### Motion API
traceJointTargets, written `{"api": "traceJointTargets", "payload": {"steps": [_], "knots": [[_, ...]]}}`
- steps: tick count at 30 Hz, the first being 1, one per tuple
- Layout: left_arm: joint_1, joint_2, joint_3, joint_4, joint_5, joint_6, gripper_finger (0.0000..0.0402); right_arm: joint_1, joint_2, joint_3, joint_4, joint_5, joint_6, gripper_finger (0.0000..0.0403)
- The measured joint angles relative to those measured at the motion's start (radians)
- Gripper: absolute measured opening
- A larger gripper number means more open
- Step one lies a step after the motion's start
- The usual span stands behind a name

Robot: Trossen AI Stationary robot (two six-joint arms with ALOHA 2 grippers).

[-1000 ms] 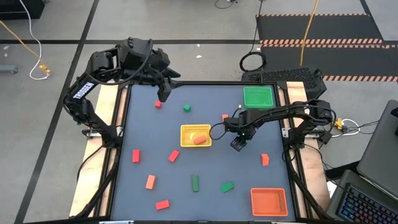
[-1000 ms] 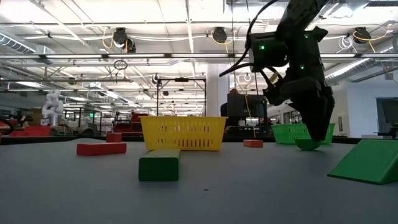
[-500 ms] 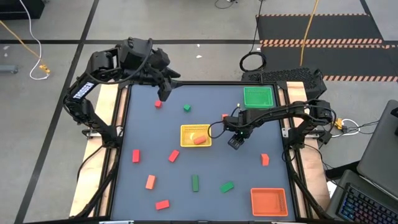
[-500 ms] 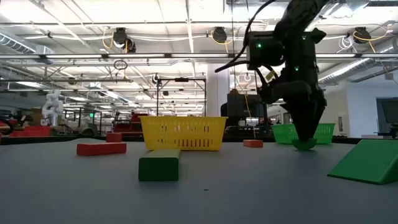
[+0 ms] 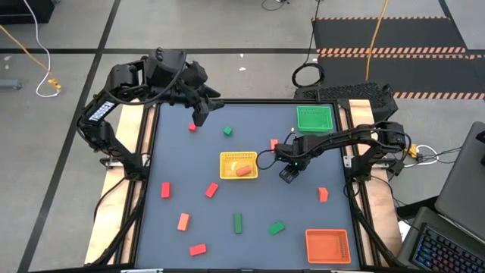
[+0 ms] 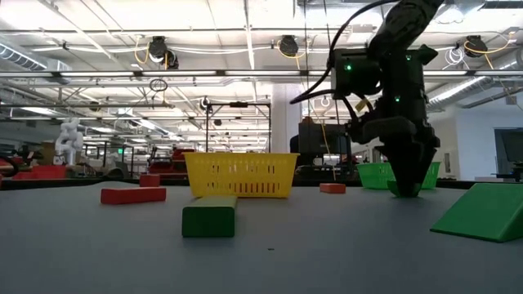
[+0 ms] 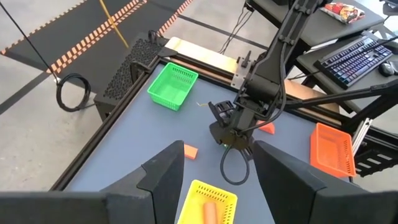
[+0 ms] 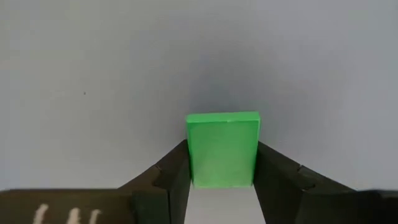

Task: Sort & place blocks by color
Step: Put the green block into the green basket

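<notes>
Blocks (image 5: 211, 190) lie scattered over the dark tabletop (image 5: 174, 163); places below are per the high view, L to R.

Upper left of the frame: left pincer (image 5: 201, 116) hangs over the tabletop's far corner. Its fingers are apart w/ nothing btwn them, so it's released. Just below it sits a small red block (image 5: 192, 127), and a bit to the right a green cube (image 5: 227, 132).

Lower left: four red bars (image 5: 183, 221), well apart from each other. Two are mid-height and two nearer the bottom edge.

Centre: yellow tray (image 5: 227, 158) w/ an orange-red piece (image 5: 242, 171) lying inside. Below it, toward the bottom of the frame, are a green bar (image 5: 238, 222) and a slanted green piece (image 5: 276, 227). Up and right of the tray is a small orange-red block (image 5: 274, 142).

Just right of the yellow tray: right pincer (image 5: 288, 174), pointing down at the tabletop. It's clenched on a green block (image 8: 222, 148). In the right wrist view both fingers (image 8: 174, 180) press against the block's sides. The low view puts the block at tabletop level, under the pincer tips. Can't tell if it's resting there or just off the surface.

Right side: green tray (image 5: 315, 118) at upper right, near the tabletop's far edge. An orange-red bar (image 5: 323, 194) lies close to the right edge. An orange tray (image 5: 328, 246) sits in the lower right corner.
</notes>
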Motion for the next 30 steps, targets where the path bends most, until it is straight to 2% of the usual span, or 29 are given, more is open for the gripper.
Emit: {"api": "traceJointTargets", "payload": {"steps": [5,9,13,16,21,30], "knots": [[-0.002,0.000,0.000,-0.004,0.000,-0.007,0.0195,0.000,-0.035,-0.007,0.036,0.001,0.005,0.0125],[-0.002,0.000,0.000,-0.007,-0.022,-0.016,0.0195,-0.014,-0.129,-0.005,0.095,0.008,0.020,0.0125],[-0.002,0.001,0.000,-0.012,-0.055,-0.022,0.0195,-0.067,-0.258,0.016,0.079,0.092,0.017,0.0125],[-0.002,0.015,0.000,-0.013,-0.070,-0.029,0.0195,-0.147,-0.350,0.034,0.075,0.176,-0.021,0.0125],[-0.002,0.051,-0.001,-0.016,-0.081,-0.050,0.0195,-0.333,-0.438,0.063,0.054,0.210,-0.092,0.0125],[-0.009,0.121,-0.001,0.002,-0.078,-0.138,0.0195,-0.612,-0.383,0.078,-0.001,0.139,-0.289,0.0125]]}}
